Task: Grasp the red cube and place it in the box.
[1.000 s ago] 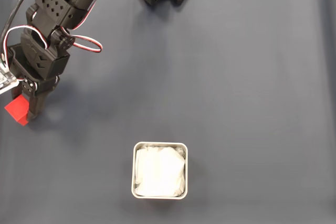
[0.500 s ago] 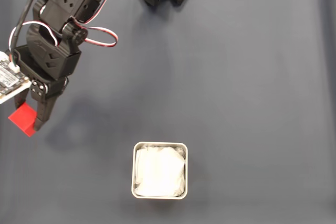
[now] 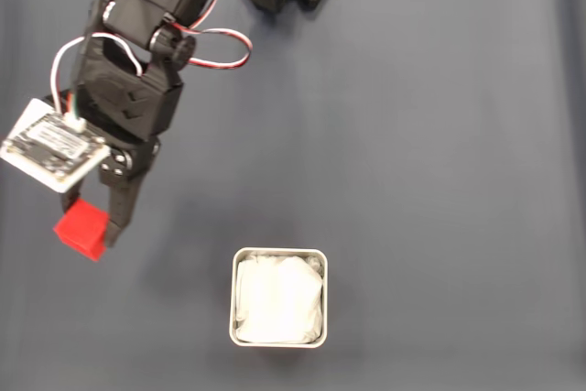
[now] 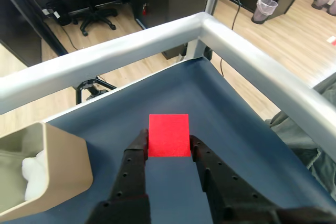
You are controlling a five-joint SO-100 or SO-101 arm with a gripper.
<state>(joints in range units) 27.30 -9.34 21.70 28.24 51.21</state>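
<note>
Near left edge, red cube (image 3: 82, 228)

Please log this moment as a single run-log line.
phase: carry | end effector: shut on red cube | box: holds white lining, cube not in

Cube (image 3: 81, 230): small, bright red, matte, clamped between the gripper's (image 4: 169, 144) two black fingers and held off the mat; turned at an angle in the fixed view. Box (image 3: 278, 297): square, pale metallic rim, rounded corners, white papery lining (crumpled), upright on the dark mat, well apart from the cube, to its lower right in the fixed view.
</note>
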